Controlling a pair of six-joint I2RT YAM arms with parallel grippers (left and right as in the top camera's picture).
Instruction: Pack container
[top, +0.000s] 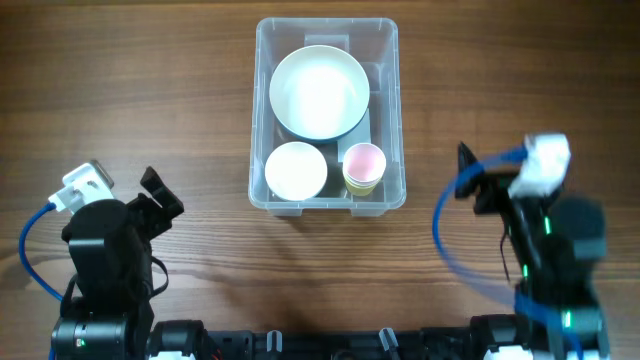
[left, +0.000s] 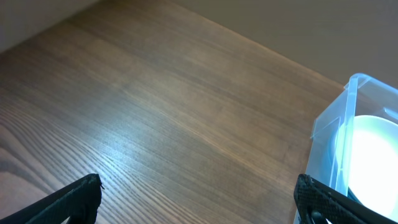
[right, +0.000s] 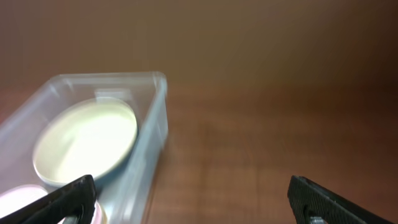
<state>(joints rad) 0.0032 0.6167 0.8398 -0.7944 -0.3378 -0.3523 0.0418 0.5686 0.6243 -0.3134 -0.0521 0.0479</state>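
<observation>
The container stands upright on the worktop, midway across and toward the far side in the overhead view, with its long sides running away from the arms. A big bowl, white and open side up, fills the far part of it. At the near end a small bowl, also white, lies in the left corner. A pink cup stands just beside it in the right corner, with a yellowish edge showing around the pink. Both lie close to the big bowl; I cannot tell whether they touch it.

The left arm is at the near left of the worktop, well apart from the container. The left jaws point toward the far right and are spread wide with nothing between them. In the left wrist view only bare wood lies between the two black tips, and the container shows at the right edge with the big bowl inside.

The right arm is at the near right, also well apart from the container. The right jaws are likewise spread wide and empty. The right wrist view is blurred, and in it the container lies to the left, holding the big bowl, with the cup at the lower left corner.

A blue cable loops beside each arm.
</observation>
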